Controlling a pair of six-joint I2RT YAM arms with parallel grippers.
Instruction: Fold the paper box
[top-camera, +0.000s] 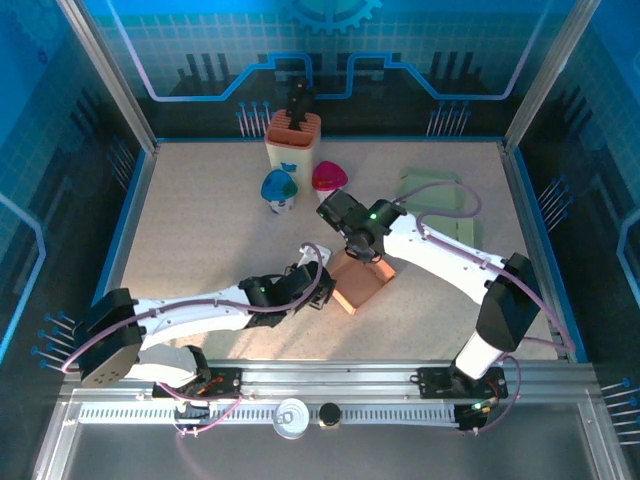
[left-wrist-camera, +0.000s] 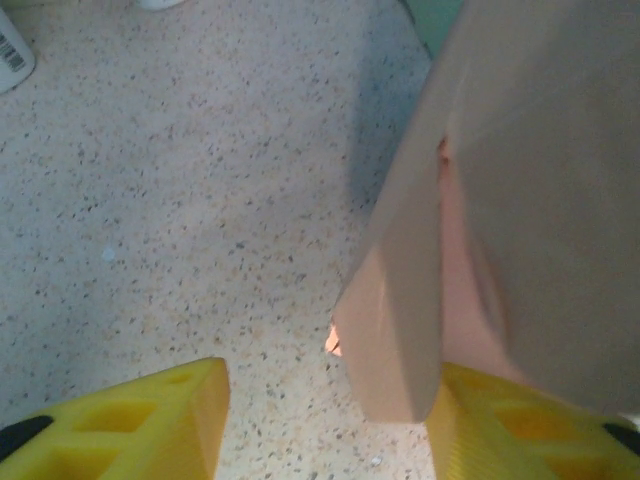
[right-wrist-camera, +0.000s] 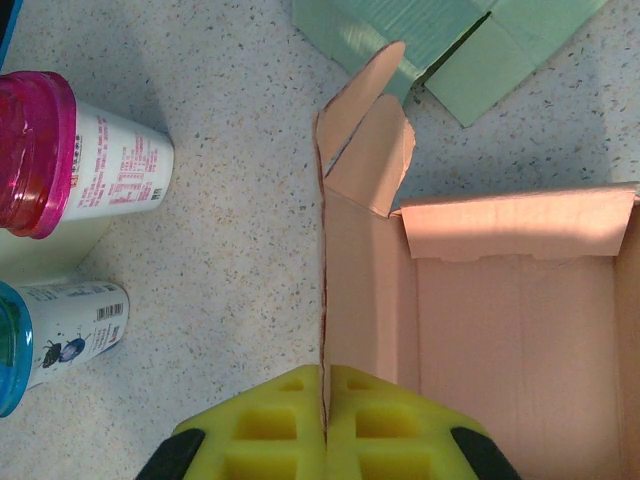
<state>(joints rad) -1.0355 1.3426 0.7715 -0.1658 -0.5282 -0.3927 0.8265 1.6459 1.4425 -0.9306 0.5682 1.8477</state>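
Pinching one thin side wall of the salmon-brown paper box (right-wrist-camera: 500, 330), my right gripper (right-wrist-camera: 325, 390) is pressing its yellow pads flat together on the card. The wall's edge is running straight out from between them. The box is lying near the middle of the speckled table (top-camera: 200, 220), its open side facing my right wrist. Two small rounded end flaps (right-wrist-camera: 365, 150) are hanging loose at its far corner, near the flat pale green card pieces (right-wrist-camera: 400, 40).

My left gripper (left-wrist-camera: 325, 410) is standing partly open at the box's near-left side. One yellow finger (left-wrist-camera: 520, 420) is lying against an outer panel and the other finger (left-wrist-camera: 150, 420) is well clear over bare table, so it is gripping nothing.

As I am judging it, the step in hand is raising and squaring this panel. To do it well, I am treating the right pinch as an anchor only, not tugging, since thin card bows easily. The left finger should be pushing with its flat face along the crease, towards the anchored wall. The loose flaps want tucking inside before the wall closes. I am also minding the pink-lidded white cup (right-wrist-camera: 100, 170) and the blue-lidded cup (right-wrist-camera: 60, 330) standing beside the box, so nothing is sliding their way.
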